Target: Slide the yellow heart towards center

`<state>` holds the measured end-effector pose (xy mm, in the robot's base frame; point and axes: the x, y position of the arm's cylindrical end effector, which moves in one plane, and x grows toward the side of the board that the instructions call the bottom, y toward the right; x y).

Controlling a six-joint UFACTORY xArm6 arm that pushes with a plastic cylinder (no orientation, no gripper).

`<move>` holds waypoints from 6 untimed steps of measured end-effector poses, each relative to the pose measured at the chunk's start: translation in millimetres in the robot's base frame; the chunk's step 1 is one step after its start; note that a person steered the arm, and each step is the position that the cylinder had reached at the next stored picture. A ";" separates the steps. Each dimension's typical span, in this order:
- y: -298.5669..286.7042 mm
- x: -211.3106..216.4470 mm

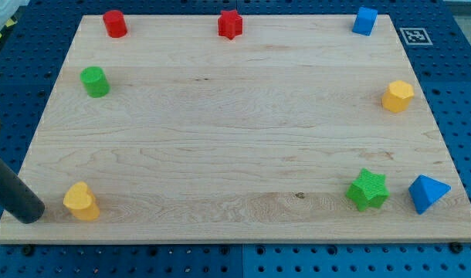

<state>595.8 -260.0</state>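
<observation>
The yellow heart (81,201) lies near the board's bottom left corner. My dark rod comes in from the view's left edge, and my tip (31,214) rests on the board just left of the yellow heart, a small gap apart from it.
On the wooden board (235,139): a red cylinder (115,23) and a red star (230,24) along the top, a blue cube (364,21) top right, a green cylinder (95,81) at left, a yellow hexagon (398,96) at right, a green star (367,190) and a blue triangle (427,192) bottom right.
</observation>
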 end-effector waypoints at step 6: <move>122.8 -28.5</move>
